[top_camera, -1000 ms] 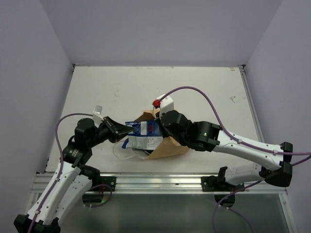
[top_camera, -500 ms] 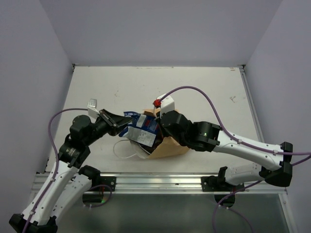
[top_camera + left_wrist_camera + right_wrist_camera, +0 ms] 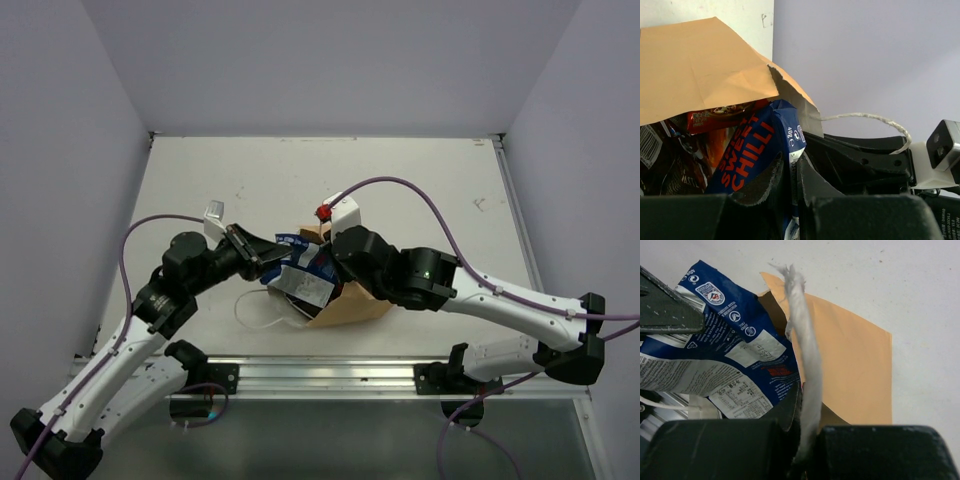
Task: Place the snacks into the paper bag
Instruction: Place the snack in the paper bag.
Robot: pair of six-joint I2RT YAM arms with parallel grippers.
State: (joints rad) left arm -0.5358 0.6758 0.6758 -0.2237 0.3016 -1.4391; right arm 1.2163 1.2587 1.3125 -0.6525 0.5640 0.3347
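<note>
The paper bag [image 3: 352,306] is plain tan, with no print. Its cord handle [image 3: 805,365] is white. The blue packet [image 3: 757,145] is deep blue with orange-red lettering on one face. Its other face, seen from the right wrist, is blue with white panels of fine dark print, small white round symbols and a red mark. A red packet [image 3: 722,115] shows a brown picture, and a dark packet [image 3: 660,150] carries a black-and-white barcode. The table [image 3: 420,170] is off-white with faint dark specks. The walls [image 3: 330,60] are pale lilac-grey. The arms [image 3: 520,305] are white and black, and their cables [image 3: 385,181] are purple.
</note>
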